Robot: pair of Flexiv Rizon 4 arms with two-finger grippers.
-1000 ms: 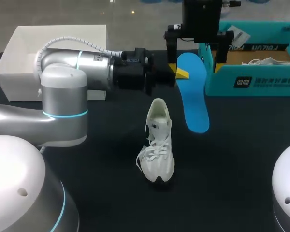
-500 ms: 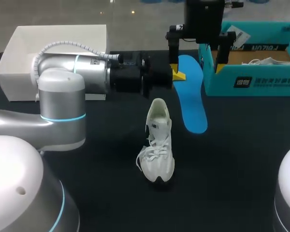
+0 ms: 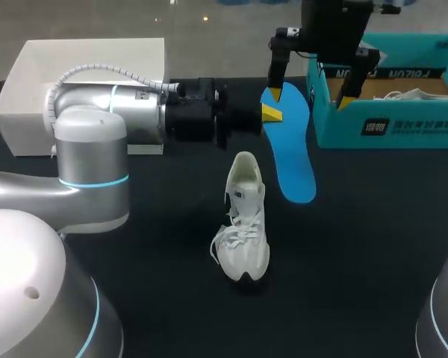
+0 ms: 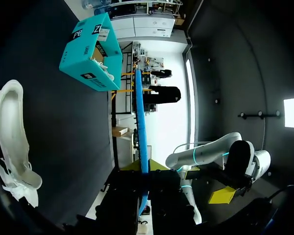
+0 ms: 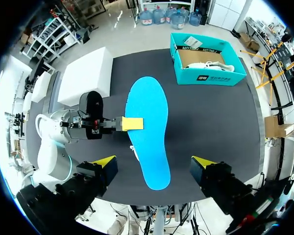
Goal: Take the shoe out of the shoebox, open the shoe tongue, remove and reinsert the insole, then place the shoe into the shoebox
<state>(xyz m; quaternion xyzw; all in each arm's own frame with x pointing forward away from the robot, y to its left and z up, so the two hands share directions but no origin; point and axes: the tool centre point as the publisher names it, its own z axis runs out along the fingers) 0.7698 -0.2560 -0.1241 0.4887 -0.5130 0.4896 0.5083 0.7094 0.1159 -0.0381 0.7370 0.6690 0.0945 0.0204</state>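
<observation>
Table (image 3: 358, 246): black top, carrying the shoe and both boxes.
Shoe (image 3: 243, 220): white, laced, upright on its sole near the middle of the table; heel toward the far edge, toe toward the near edge; opening facing up; touched by neither gripper.
Insole (image 3: 293, 153): bright blue, held up off the table just to the right of the shoe, between the shoe and the shoebox; broader end toward the far edge, narrower end toward the near edge; seen edge-on from the left wrist, flat face up from the right wrist, where it covers most of the shoe beneath.
Left gripper (image 3: 272, 112): reaching in level from the left side of the table, fingers pinched on the insole's long edge near the broader end, one yellow pad lying on the upper face.
Right gripper (image 5: 154, 162): hanging above the insole near the far edge, pointing down, fingers spread wide with one yellow tip to each side of the insole, touching nothing.
Shoebox (image 3: 403, 125): teal, open, at the far right corner of the table, just beside the right gripper.
Second shoe (image 3: 417, 94): white, lying inside the shoebox.
White box (image 3: 30, 89): closed, at the far left corner, behind the left arm.
</observation>
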